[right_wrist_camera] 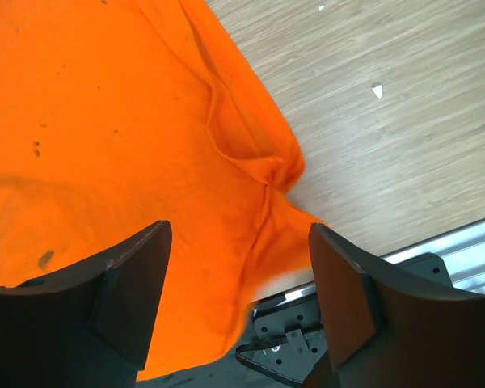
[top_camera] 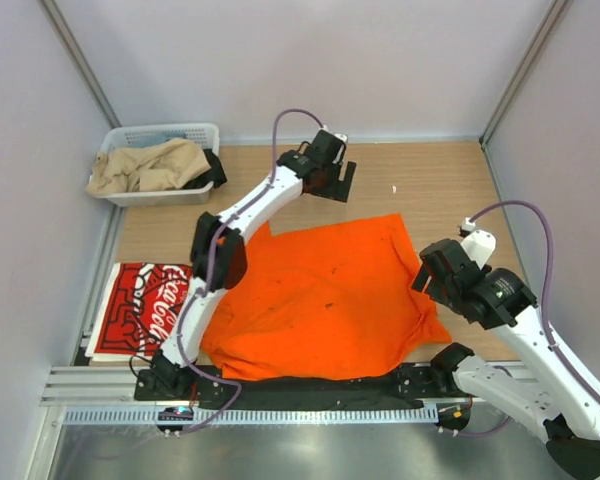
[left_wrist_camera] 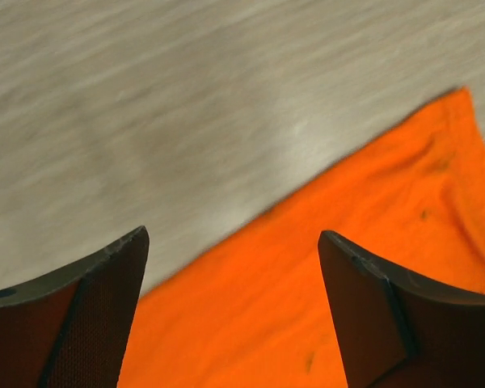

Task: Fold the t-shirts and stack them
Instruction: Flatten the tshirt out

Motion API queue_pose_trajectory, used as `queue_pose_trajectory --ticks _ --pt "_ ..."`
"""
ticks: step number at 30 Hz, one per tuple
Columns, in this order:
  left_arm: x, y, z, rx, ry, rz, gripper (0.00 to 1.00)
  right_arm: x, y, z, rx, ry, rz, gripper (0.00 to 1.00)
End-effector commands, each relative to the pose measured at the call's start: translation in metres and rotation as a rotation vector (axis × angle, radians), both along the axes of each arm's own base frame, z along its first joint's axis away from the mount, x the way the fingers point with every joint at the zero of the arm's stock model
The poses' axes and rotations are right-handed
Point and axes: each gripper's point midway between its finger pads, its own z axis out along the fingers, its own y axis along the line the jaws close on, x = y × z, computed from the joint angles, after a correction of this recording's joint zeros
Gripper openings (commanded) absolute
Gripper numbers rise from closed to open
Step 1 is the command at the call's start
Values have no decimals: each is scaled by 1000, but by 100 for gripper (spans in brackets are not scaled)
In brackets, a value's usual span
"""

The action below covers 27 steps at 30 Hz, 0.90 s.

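Observation:
The orange t-shirt (top_camera: 325,300) lies spread and rumpled in the middle of the wooden table; it also shows in the left wrist view (left_wrist_camera: 307,299) and the right wrist view (right_wrist_camera: 105,129). The red t-shirt with white script (top_camera: 145,308) lies folded flat at the left edge. My left gripper (top_camera: 332,182) is open and empty above the shirt's far edge (left_wrist_camera: 233,234). My right gripper (top_camera: 438,282) is open and empty above the shirt's bunched right corner (right_wrist_camera: 239,230).
A white slatted basket (top_camera: 130,138) holding tan and dark cloth stands at the back left. A black strip and a metal rail (top_camera: 310,392) run along the near edge. Walls close in the left, right and back.

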Motion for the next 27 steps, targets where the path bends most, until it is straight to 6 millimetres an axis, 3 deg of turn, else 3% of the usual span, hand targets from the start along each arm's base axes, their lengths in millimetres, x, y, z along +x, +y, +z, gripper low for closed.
queue_pose_trajectory --ticks 1,3,4,6,7,8,9,11,12,13,14,15,17,18,19,23,27 --pt "-30 78 162 -52 -210 147 86 17 7 8 -52 -20 80 79" --pt "-56 111 166 1 -186 234 84 26 26 2 -66 22 223 83" --pt "-81 133 165 33 -165 260 84 33 43 2 -23 25 271 84" --pt "-115 168 143 122 -85 331 83 49 58 -4 -38 78 305 85" --pt "-140 194 127 174 -51 376 82 61 75 -4 3 64 345 85" --pt "-161 208 111 215 7 390 82 72 86 -11 1 88 361 85" --pt "-189 219 74 245 116 408 82 85 96 -12 13 72 363 85" --pt "-220 226 56 202 180 416 82 101 112 -16 36 76 374 83" --pt "-232 225 43 167 228 446 82 111 119 -35 20 123 371 82" --pt "-254 229 15 175 311 445 81 121 125 -39 29 121 359 81" --pt "-253 226 12 129 300 465 81 129 133 -44 34 135 363 79" --pt "-255 226 3 120 307 492 81 135 137 -66 15 192 353 78" --pt "-257 227 -18 144 348 532 81 146 140 -81 4 234 321 76" --pt "-252 225 -20 162 355 539 80 147 139 -102 -21 288 308 76" --pt "-250 226 -25 196 364 538 80 150 137 -109 -28 299 293 75" --pt "-229 233 -60 388 390 525 81 158 112 -145 -64 345 224 72" --pt "-203 229 -87 450 408 502 81 167 93 -162 -82 358 189 72"
